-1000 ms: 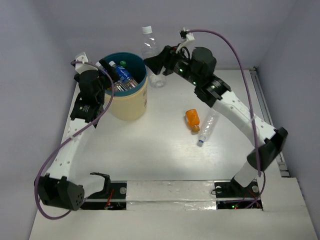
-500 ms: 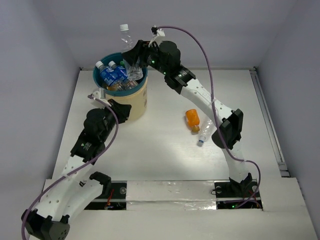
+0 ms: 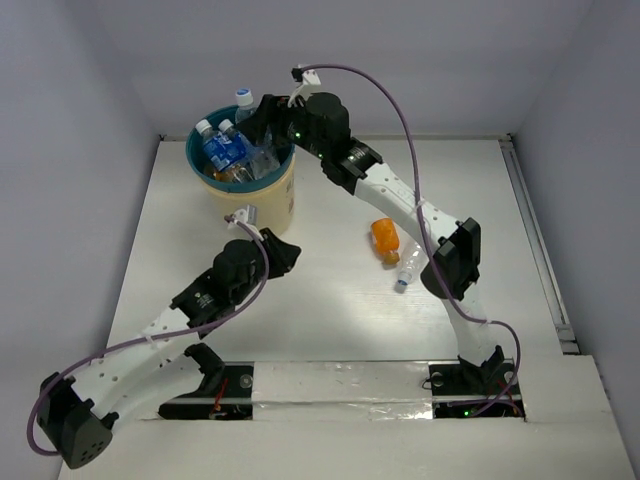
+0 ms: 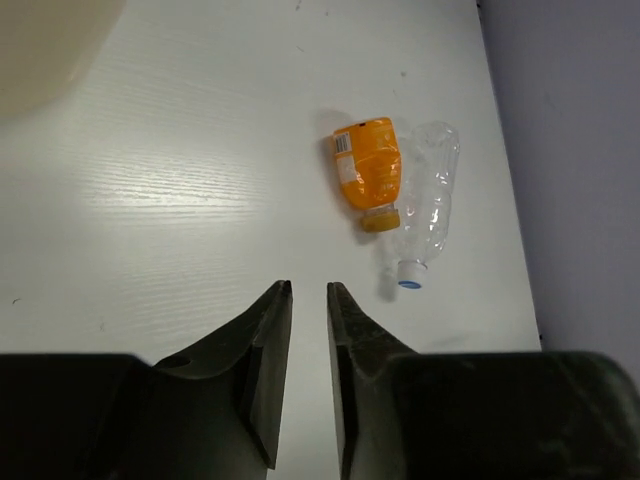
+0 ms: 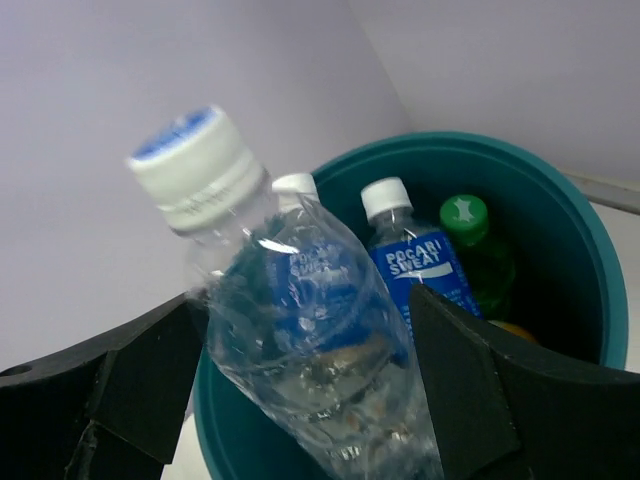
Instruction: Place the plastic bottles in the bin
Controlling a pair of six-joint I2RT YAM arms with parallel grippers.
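The bin (image 3: 268, 207) stands at the back left, cream outside with a teal rim (image 5: 565, 200). Inside are blue-labelled bottles (image 5: 420, 265) and a green one (image 5: 476, 238). My right gripper (image 5: 308, 296) is open over the bin. A plain clear bottle (image 5: 300, 340) with a white cap leans loose between its wide jaws, its base down in the bin. An orange bottle (image 4: 368, 172) and a clear bottle (image 4: 428, 200) lie side by side on the table (image 3: 330, 300). My left gripper (image 4: 308, 288) points at them from a distance, its jaws a narrow gap apart and empty.
The cream bin wall (image 4: 35, 50) shows at the upper left of the left wrist view. A grey wall (image 4: 570, 150) stands off to the right of the two lying bottles (image 3: 385, 238) (image 3: 417, 258). A metal rail (image 3: 530, 220) lines the table's right edge.
The left arm drew back from the bin and swung toward the table middle; its jaws closed in. The right arm carried the clear bottle over the bin and its jaws widened.
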